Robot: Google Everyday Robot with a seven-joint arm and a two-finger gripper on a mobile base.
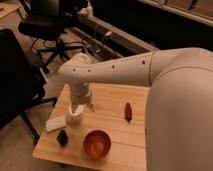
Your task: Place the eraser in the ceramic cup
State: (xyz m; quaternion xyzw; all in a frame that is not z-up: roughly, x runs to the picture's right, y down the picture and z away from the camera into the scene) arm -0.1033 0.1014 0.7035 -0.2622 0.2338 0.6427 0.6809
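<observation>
Camera view, the only view on record.

1. Counter (112, 100): a small light wooden top, seen from above and to one side.
2. Arm (130, 72): large and white, it reaches in from the right and crosses above the counter towards its left part, with the wrist turned downward.
3. Gripper (82, 107): points straight down over the left part of the counter, directly above and slightly right of the ceramic cup (73, 117). The fingers (75, 107) are spread apart. Whether they touch the cup's rim cannot be told.
4. Ceramic cup: off-white, upright on the counter, its upper part partly hidden by the gripper.
5. Eraser (55, 123): a flat white block lying on the counter just left of the cup, near the left edge. It is outside the cup and apart from the fingers.
6. Black lump (62, 137): on the counter, in front of the eraser.
7. Bowl (97, 144): orange-brown, upright near the front edge, to the right of the black lump.
8. Reddish-brown object (128, 111): small and elongated, at mid-counter, well apart from the cup.
9. Surroundings: a black office chair (52, 25) stands on the floor behind the counter.
</observation>
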